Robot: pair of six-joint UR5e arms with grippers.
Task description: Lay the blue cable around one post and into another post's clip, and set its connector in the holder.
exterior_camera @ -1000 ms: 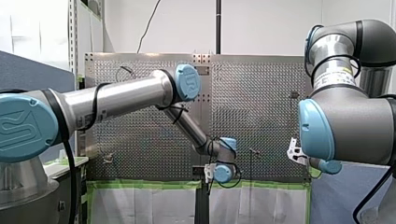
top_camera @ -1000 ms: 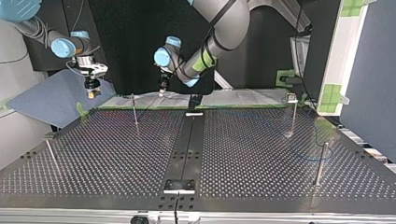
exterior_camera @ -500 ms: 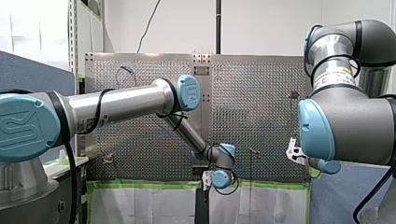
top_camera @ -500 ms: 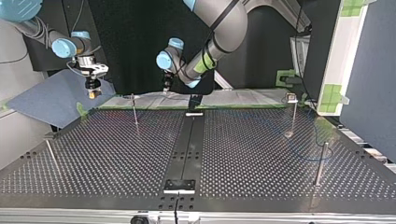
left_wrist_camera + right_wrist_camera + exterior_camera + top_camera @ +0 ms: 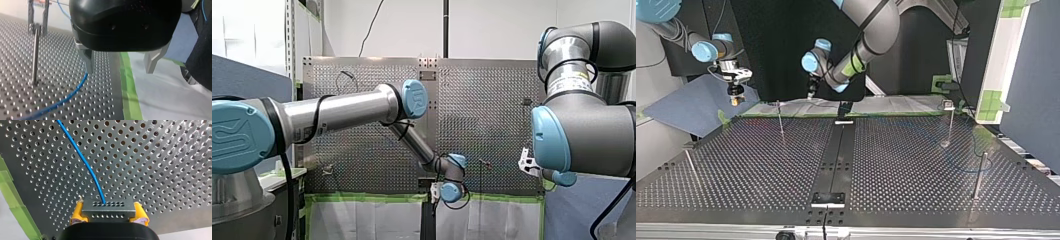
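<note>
- 2 tools, 2 states: my right tool (image 5: 109, 213) pinches the grey connector (image 5: 109, 207) between its yellow pads (image 5: 77, 213); my left tool (image 5: 120, 71) stands spread and holds nothing.
- The blue cable (image 5: 82, 162) leaves the connector's face and runs out over the desk (image 5: 761, 165). In the left wrist view it lies on the desk and passes right at the tip of 1 finger (image 5: 89, 62), outside the gap between the 2.
- Risk 1: if the left tool closes where it is, it will likely meet on air, because the cable sits beside the gap and not in it.
- Risk 2: the cable looks thin and springy, so a pull could slide it past the post (image 5: 35, 55) nearby instead of around it.
- Risk 3: a hard tug from the left tool could twist the connector in the pads, which grip only its 2 ends.
- Clip (image 5: 37, 26) on that post's top: I cannot tell whether anything sits in it.
- Holder: I cannot pick it out for sure. The connector is not in it but in the right tool, above the desk near the green tape (image 5: 12, 195).
</note>
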